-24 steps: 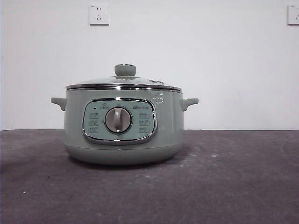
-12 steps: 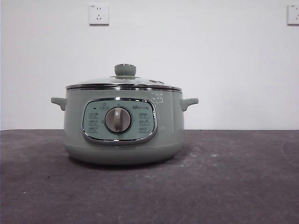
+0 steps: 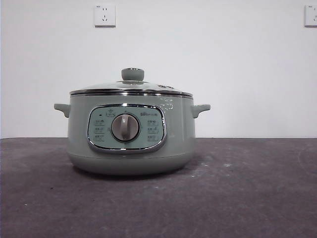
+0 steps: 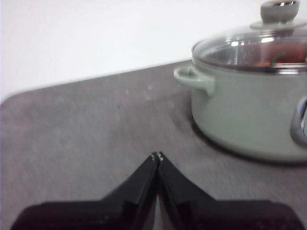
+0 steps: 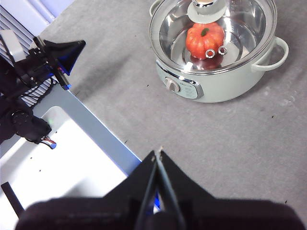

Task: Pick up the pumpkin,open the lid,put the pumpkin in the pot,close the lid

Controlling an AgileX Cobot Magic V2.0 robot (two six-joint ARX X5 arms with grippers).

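Pumpkin (image 5: 205, 40): glossy, orange-red, ribbed, green stem on top. It sits inside the pot (image 3: 130, 136), on the shiny metal floor, seen through the glass in the right wrist view. In the left wrist view it is only a reddish blur behind the glass.

Lid (image 3: 131, 88): shallow glass dome, chrome rim, round sage-green knob with a chrome cap. It is seated on the pot rim, closed. Two small metal rings show in the glass.

Pot: sage-green, smooth, rounded body with two small loop handles at 3 and 9 o'clock in the front view. Chrome-framed control panel with a round grey dial in the middle faces the front camera. It stands on a dark grey, matte, slightly speckled surface (image 3: 247, 198).

Left pincer (image 4: 158, 155): black wedge-shaped jaws pressed tip to tip, holding nothing, low over the surface, apart from the pot's handle side.

Right pincer (image 5: 158, 153): jaws closed together, empty, well apart from the pot.

White wall behind, with a socket plate (image 3: 104, 15) at about 11 o'clock above the pot.
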